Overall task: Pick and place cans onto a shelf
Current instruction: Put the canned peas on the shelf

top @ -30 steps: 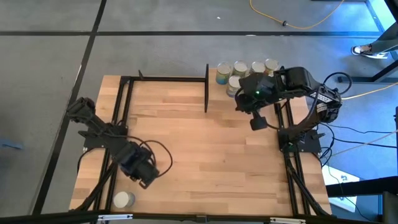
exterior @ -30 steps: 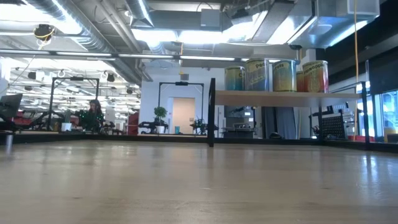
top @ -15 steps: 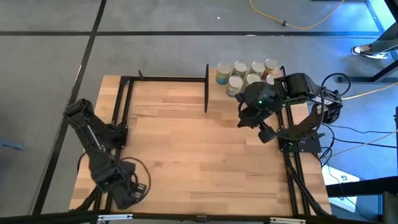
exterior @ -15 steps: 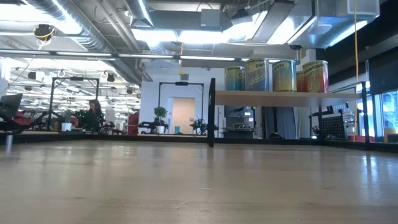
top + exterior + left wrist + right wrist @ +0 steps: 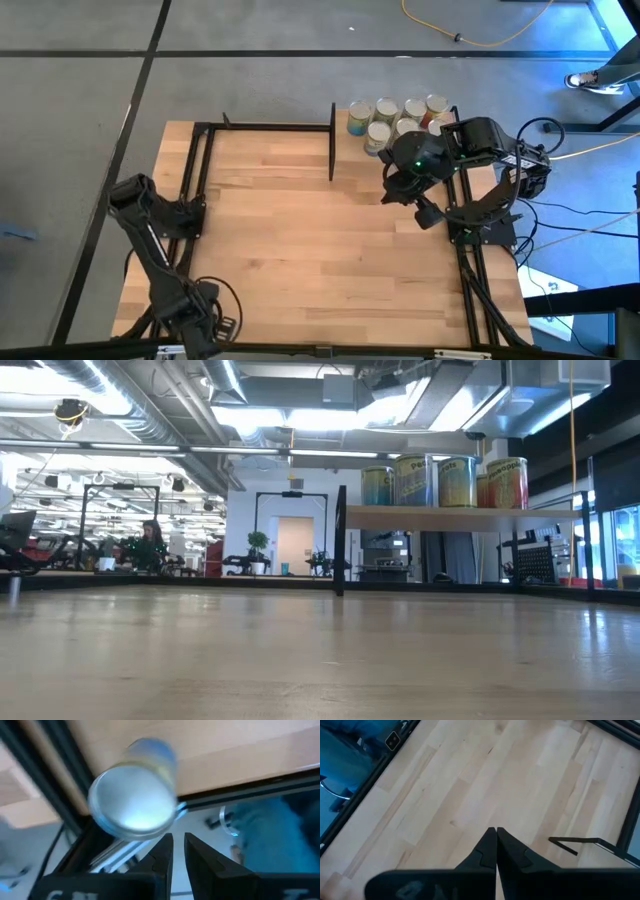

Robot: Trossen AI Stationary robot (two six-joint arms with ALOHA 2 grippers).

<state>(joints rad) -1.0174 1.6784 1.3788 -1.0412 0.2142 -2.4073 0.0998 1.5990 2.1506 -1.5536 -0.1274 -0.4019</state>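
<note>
Your left tool (image 5: 174, 851) hangs nearly closed, empty, over the last can (image 5: 133, 795) at the bench (image 5: 300, 240) corner, lining up; right tool (image 5: 495, 845) parked shut.

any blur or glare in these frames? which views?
Left wrist view: the can is smeared by blur, with a soft sheen on its silvery top. Low view: bright ceiling lights glare, and the near tabletop is out of focus. High view and right wrist view: evenly lit, no strong glare.

Both arms (image 5: 150, 240) matte black w/ looping black cables — right arm (image 5: 470, 150) shows green LED.
</note>
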